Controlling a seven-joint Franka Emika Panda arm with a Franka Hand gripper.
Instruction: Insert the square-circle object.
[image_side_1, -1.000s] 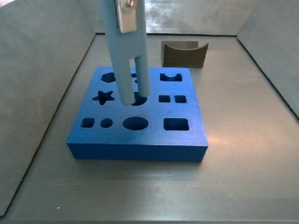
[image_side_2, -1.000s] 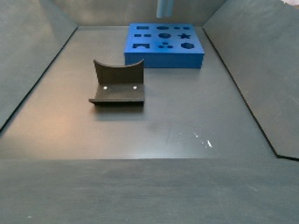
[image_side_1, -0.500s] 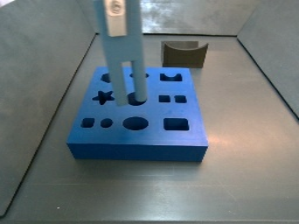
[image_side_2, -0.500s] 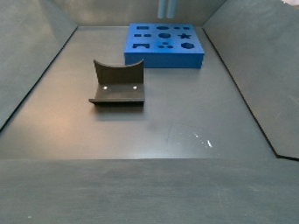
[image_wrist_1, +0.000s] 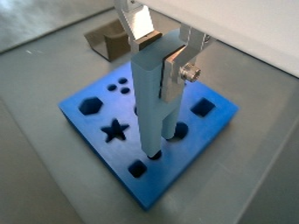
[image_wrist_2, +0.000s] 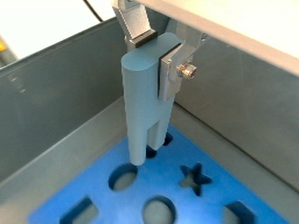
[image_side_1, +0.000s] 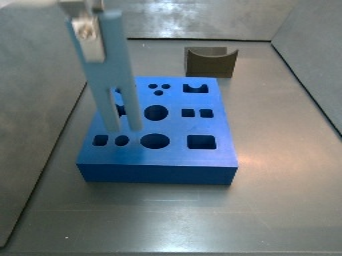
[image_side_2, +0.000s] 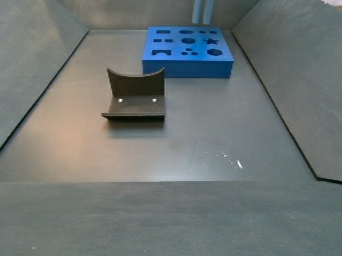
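Floor: bare grey metal (image_side_2: 174, 190), grey walls on each side.
Blue block (image_side_1: 187, 160): one, with shaped holes, all unfilled.
Fixture (image_side_2: 134, 97): one, well apart from the block.
Square-circle object (image_wrist_2: 146, 105): one, upright above the block, lower end over a hole.
Gripper (image_wrist_1: 167, 48): above the block, clamped on the peg's upper end.
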